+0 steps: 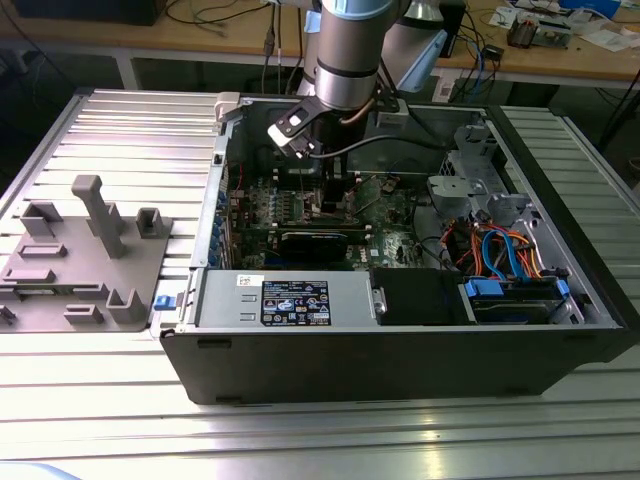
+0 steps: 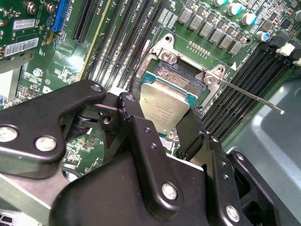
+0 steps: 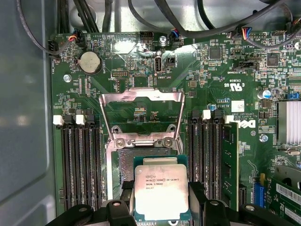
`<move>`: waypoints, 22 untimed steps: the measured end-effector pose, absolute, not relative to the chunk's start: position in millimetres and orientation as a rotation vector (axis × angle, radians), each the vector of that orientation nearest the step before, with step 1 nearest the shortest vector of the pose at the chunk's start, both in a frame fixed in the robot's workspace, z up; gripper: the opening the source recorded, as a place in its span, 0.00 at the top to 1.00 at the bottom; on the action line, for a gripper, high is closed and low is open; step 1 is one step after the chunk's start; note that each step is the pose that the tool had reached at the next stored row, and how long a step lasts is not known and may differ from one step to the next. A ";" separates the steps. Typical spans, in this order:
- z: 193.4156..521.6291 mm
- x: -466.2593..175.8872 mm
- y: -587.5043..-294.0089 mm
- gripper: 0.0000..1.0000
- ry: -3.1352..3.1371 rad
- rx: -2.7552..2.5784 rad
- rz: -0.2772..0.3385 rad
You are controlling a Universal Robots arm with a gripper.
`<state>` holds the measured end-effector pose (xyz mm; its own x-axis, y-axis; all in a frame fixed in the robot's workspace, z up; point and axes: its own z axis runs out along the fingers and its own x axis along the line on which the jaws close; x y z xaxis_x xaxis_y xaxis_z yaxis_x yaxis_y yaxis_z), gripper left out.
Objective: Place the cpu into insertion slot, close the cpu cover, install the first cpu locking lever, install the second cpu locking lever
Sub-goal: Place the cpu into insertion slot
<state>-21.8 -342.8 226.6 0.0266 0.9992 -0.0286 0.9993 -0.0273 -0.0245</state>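
Step in hand: I read this as the first step, lowering the cpu (image 3: 161, 190) into the insertion slot (image 3: 123, 165). The chip does not look seated yet.
Gripper state: the gripper (image 3: 162, 209) pinches the cpu by two opposite edges. One black finger (image 2: 141, 136) is pressed to each side and the metal top is bare between them.
Where the cpu is: it hangs over the insertion slot but is offset. In both wrist views a strip of the socket's contact field shows beyond the chip's far edge.
Cpu cover: the cpu cover (image 3: 142, 110) is swung open and stands up from its hinge, its window clear of the chip.
Locking lever: one thin locking lever (image 2: 249, 96) sticks out free beside the socket, not latched.
Doing it well: I would square the chip's edges to the socket's metal rim and close that offset before going down. I'd keep the chip flat, let it drop in under no force, and stay off the contacts, which I judge to bend easily.
Arm pose: in the exterior view the arm (image 1: 345, 50) comes down from the upper middle of the frame. Its wrist points straight down into the open computer case (image 1: 400, 350), over the green motherboard (image 1: 395, 215).
Nearby: black memory slots (image 3: 77, 165) flank the socket on both sides, close to the fingers.
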 end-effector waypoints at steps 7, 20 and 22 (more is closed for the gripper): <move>225.4 -21.8 -342.8 0.45 2.189 2.249 -0.059; 219.4 -21.8 -342.8 0.45 2.189 2.249 -0.059; 219.1 -21.8 -342.8 0.45 2.189 2.249 -0.059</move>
